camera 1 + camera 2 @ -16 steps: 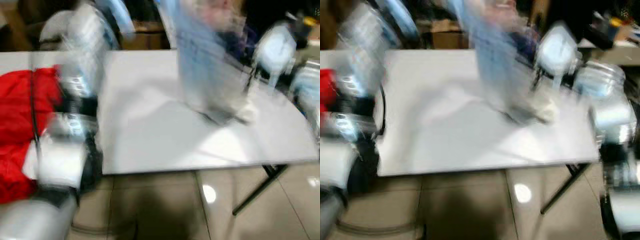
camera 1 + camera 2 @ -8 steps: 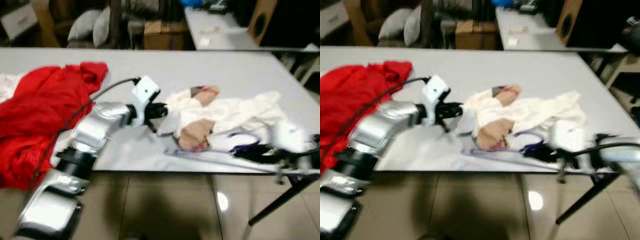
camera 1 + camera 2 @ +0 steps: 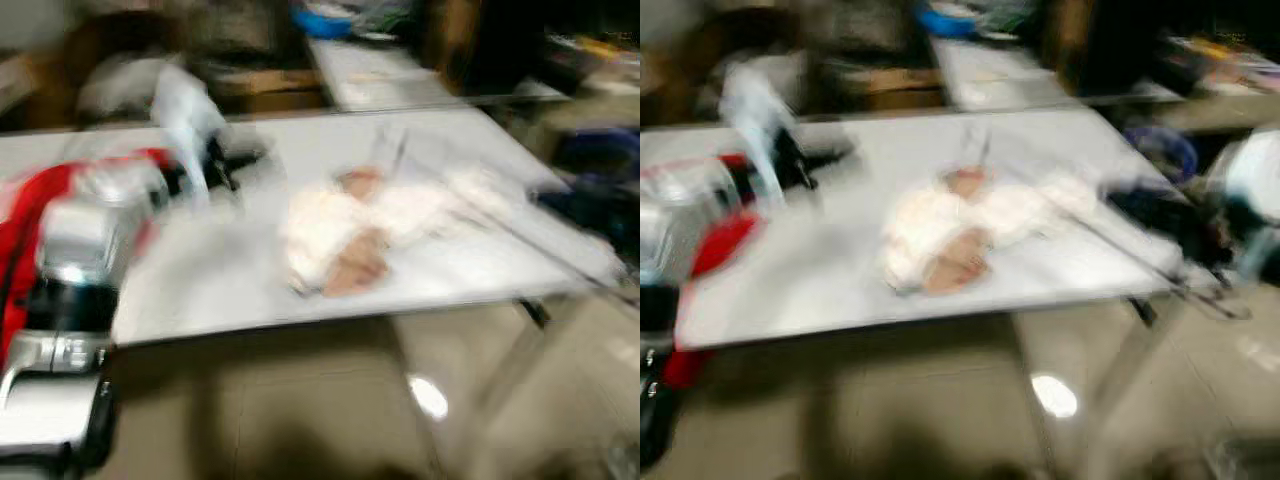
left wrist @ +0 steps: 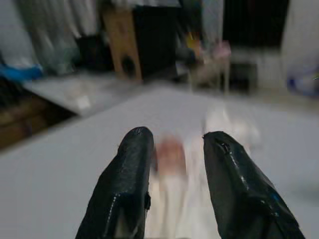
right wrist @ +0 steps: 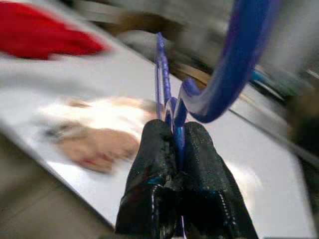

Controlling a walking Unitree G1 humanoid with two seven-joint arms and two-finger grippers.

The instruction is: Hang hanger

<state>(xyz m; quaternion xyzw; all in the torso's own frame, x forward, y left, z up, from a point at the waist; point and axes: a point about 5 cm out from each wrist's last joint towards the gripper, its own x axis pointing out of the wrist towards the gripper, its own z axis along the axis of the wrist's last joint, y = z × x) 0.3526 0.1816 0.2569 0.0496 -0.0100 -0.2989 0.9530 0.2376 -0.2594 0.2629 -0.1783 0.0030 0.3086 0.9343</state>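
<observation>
White rectangular desk (image 3: 230,280) bearing a crumpled red cloth (image 3: 25,215) at 9 o'clock and a cream garment (image 3: 960,225) at centre. Right hand (image 5: 174,142) clamps the blue plastic hanger (image 5: 229,64) above the desk; left hand (image 4: 172,164) narrowly parted, empty, facing the garment.

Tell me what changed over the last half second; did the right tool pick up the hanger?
The right tool is shut on the blue hanger and has lifted it off the table; half a second ago it was already held up. The left tool has come down, fingers apart. The head camera swung, blurring the views. Cream garment and red garment remain on the table.
</observation>
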